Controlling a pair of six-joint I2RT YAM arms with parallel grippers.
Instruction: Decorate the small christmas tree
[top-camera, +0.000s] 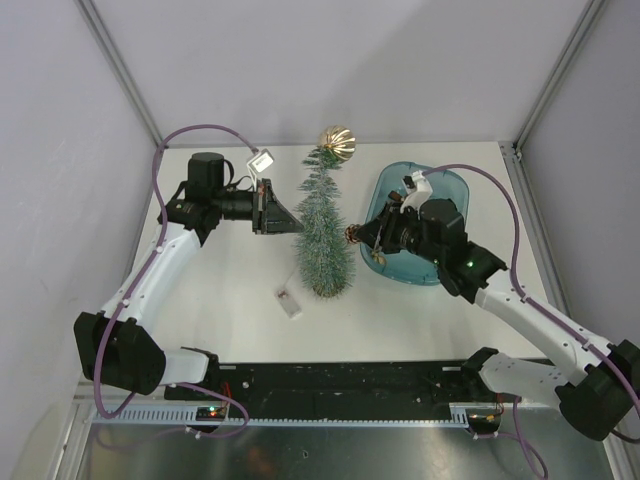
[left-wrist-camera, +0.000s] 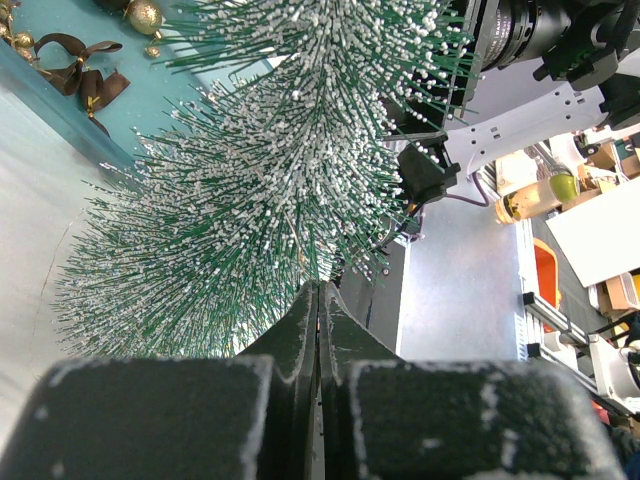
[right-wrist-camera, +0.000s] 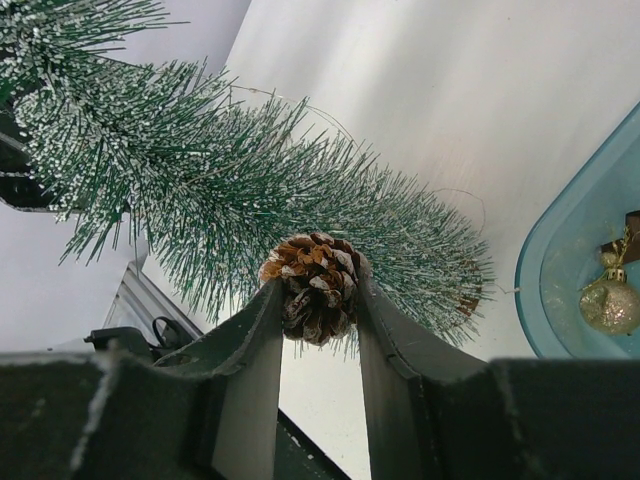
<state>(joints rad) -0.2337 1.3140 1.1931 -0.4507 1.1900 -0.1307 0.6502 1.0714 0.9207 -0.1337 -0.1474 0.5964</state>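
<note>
Right gripper (right-wrist-camera: 318, 300) fingers pinch a cone (right-wrist-camera: 312, 268) right at the bristles of the tree (top-camera: 322, 235). Left gripper (left-wrist-camera: 318, 300) fingers are pressed together at its other side — whether bristles are caught there is hard to tell. The tree sits between the arms, beside the tray (top-camera: 462, 200), its base hidden.

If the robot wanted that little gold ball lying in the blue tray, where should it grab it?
Probably across the round middle of the gold ball, coming straight down from above. The raised wall of the blue tray would block a sideways approach, and the ball's small cap looks too tiny to pinch surely.
</note>
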